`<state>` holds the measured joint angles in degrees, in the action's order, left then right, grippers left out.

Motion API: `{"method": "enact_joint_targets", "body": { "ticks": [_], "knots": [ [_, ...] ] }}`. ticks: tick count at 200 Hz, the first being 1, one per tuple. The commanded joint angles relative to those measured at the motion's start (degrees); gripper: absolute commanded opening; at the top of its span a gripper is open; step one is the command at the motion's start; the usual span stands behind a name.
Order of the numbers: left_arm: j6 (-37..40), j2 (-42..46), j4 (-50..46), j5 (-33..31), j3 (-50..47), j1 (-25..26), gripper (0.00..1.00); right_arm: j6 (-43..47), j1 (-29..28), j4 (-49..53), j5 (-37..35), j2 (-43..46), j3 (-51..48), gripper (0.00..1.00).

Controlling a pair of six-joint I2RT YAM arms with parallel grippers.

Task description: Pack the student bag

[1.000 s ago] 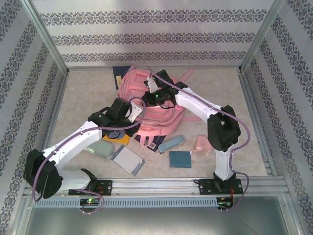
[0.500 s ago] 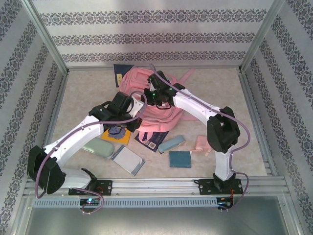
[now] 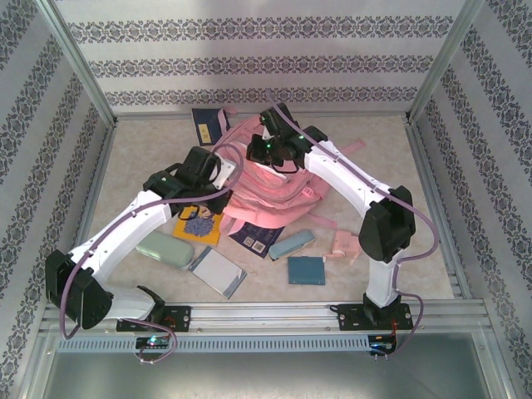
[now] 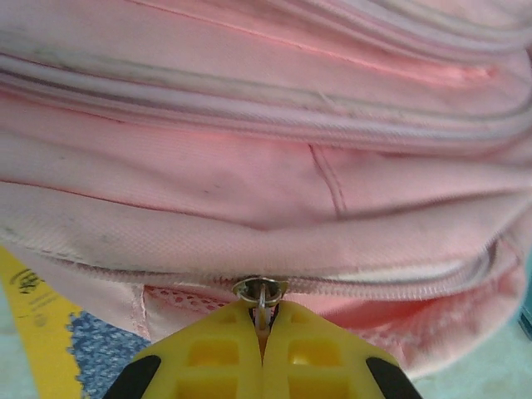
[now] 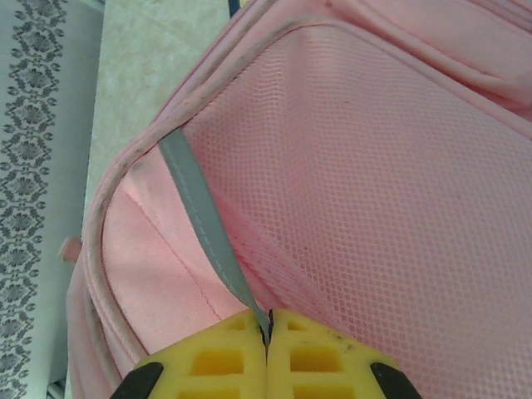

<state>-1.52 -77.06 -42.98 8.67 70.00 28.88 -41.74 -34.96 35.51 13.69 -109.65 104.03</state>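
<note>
The pink student bag [image 3: 268, 193] lies in a heap at the middle of the table. My left gripper [image 3: 221, 174] is at its left side. In the left wrist view its yellow fingers [image 4: 208, 357] are shut on the metal zip pull [image 4: 263, 293] of a zipper along the bag [image 4: 249, 183]. My right gripper [image 3: 274, 155] is over the bag's far part. In the right wrist view this gripper [image 5: 268, 328] is shut on a grey strip [image 5: 199, 220] beside pink mesh on the bag [image 5: 374, 191].
A dark blue book [image 3: 208, 125] lies behind the bag. In front lie a yellow booklet [image 3: 199, 226], a dark book [image 3: 259, 239], a green case [image 3: 165, 249], a grey notebook [image 3: 216, 272], a blue pencil case [image 3: 291, 243], a blue notebook [image 3: 306, 269] and a small pink item [image 3: 342, 246].
Both arms have moved toward the far wall, each still shut on the bag. The bag has been turned clockwise, uncovering more of the yellow booklet and dark book.
</note>
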Motion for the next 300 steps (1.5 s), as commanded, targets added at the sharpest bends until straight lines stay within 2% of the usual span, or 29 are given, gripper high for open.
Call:
{"method": "enact_joint_targets", "body": {
  "ticks": [1,30,53,105,160,200,258,278,300],
  "knots": [
    [1.1,-2.1,0.3,-1.2,3.2,-1.0,0.0,1.9,-0.5,0.9,5.7,-1.7,3.9,0.0],
    [-1.8,-2.7,0.3,0.9,3.5,-1.4,0.0,-2.3,-1.0,3.3,1.8,-3.6,6.1,0.0],
    [-4.4,-2.2,-1.1,5.5,3.5,-1.4,0.0,-5.7,-1.1,3.6,0.7,-5.4,7.6,0.0],
    [-6.4,-3.3,-4.2,15.2,3.9,-0.9,0.0,-6.8,-1.7,6.8,-1.4,-10.7,15.5,0.0],
    [-7.3,-4.3,-7.8,17.5,5.3,-0.5,0.0,-4.9,-1.9,8.3,-1.9,-13.5,18.2,0.0],
    [-9.1,-9.4,-10.9,19.0,10.5,1.5,0.0,-7.1,-2.9,8.0,-2.5,-14.7,18.5,0.0],
    [-15.6,-16.4,-17.2,22.2,19.9,2.5,0.0,-9.7,-3.3,8.9,-3.0,-16.9,20.9,0.0],
    [-16.0,-17.5,-17.7,22.0,20.5,3.5,0.0,-11.6,-3.5,8.1,-2.0,-17.5,20.9,0.0],
    [-15.7,-18.0,-17.6,21.0,19.2,4.7,0.0,-13.5,-3.7,5.1,2.2,-18.4,20.9,0.0]
  ]
}}
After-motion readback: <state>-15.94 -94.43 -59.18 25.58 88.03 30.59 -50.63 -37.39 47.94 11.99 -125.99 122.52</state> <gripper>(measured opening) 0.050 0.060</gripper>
